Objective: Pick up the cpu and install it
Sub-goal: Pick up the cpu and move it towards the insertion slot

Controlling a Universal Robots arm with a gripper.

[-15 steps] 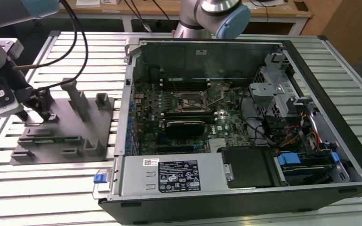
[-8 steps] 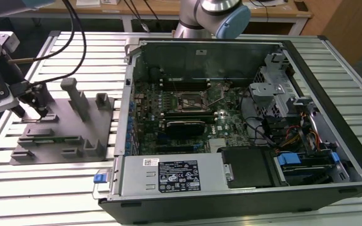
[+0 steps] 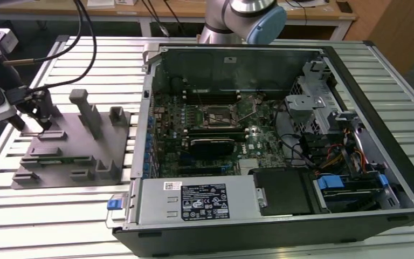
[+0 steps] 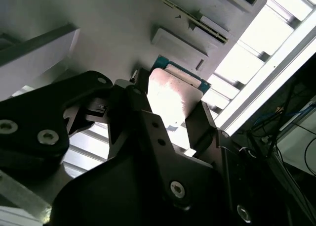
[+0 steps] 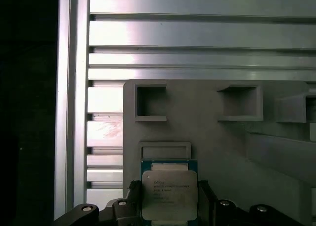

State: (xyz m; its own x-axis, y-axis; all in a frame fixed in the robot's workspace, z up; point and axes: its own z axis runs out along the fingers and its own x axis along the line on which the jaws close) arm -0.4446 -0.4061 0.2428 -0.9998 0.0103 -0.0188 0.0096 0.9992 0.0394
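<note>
The cpu point(image 5: 169, 194), a small flat square chip with a pale metal top and a green edge, sits between my gripper's point(image 5: 169, 187) two black fingers. In the second wrist view the cpu point(image 4: 174, 97) is clamped at its two sides by my gripper point(image 4: 170, 98), close over the grey fixture point(image 4: 98, 28). In the exterior view my gripper point(image 3: 36, 123) hangs over the far left part of the grey fixture point(image 3: 70, 148). The square metal socket point(image 3: 218, 114) lies on the motherboard inside the open computer case, well to the exterior view's right of my gripper.
The open computer case point(image 3: 383, 178) takes up the middle and the exterior view's right, with a power supply point(image 3: 192, 202) at its near side. Upright posts point(image 3: 84, 108) rise from the fixture beside my gripper. The slatted aluminium table point(image 5: 197, 33) lies underneath.
</note>
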